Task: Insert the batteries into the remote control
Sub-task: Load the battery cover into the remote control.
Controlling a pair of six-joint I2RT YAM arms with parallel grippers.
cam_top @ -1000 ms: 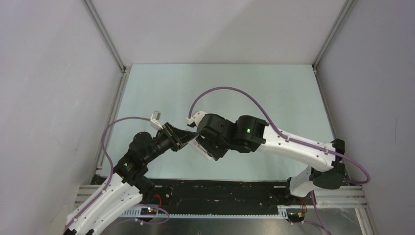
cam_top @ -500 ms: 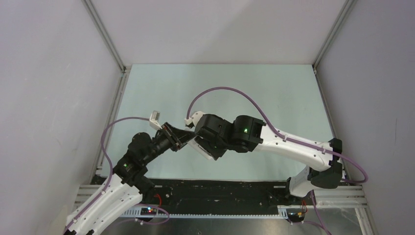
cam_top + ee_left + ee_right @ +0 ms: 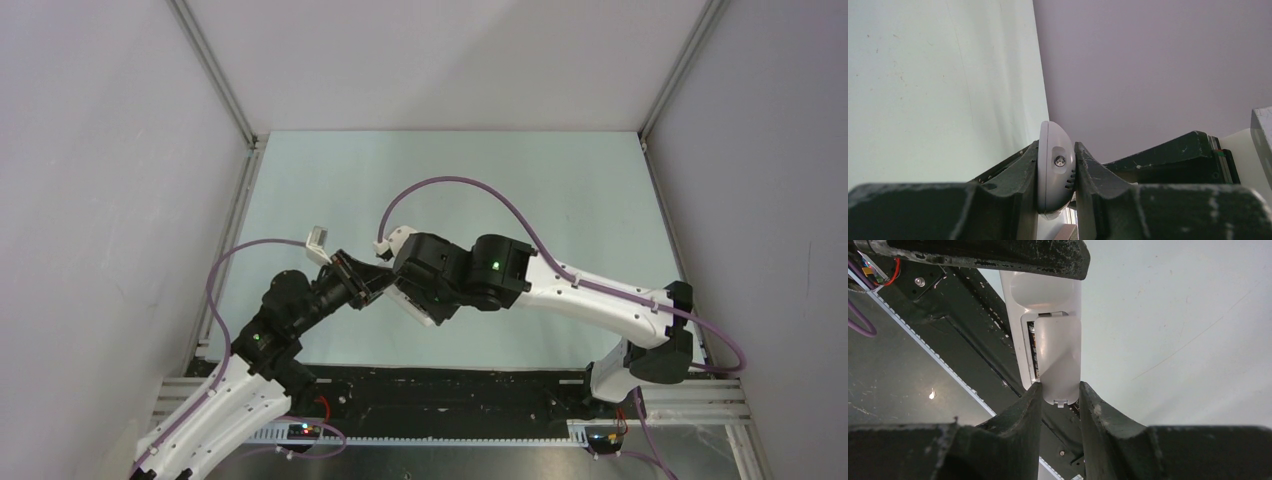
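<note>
My left gripper (image 3: 1056, 152) is shut on the white remote control (image 3: 1053, 172), gripping its rounded end edge-on above the table. In the right wrist view the remote (image 3: 1045, 292) shows its back with the battery bay open. A dark battery (image 3: 1031, 350) shows as a sliver in the bay's left side. My right gripper (image 3: 1060, 390) is shut on the small plain white cover piece (image 3: 1058, 355) and holds it over the bay, tilted. In the top view both grippers meet mid-table, left (image 3: 368, 284) and right (image 3: 402, 290), with the remote (image 3: 418, 310) partly hidden between them.
The pale green table (image 3: 520, 190) is walled by grey panels at the back and both sides. A black rail with wiring (image 3: 450, 395) runs along the near edge. A purple cable (image 3: 450, 185) loops above the right wrist.
My right arm has shifted slightly left toward the left gripper, bringing the cover closer along the remote. The left arm has barely moved.
</note>
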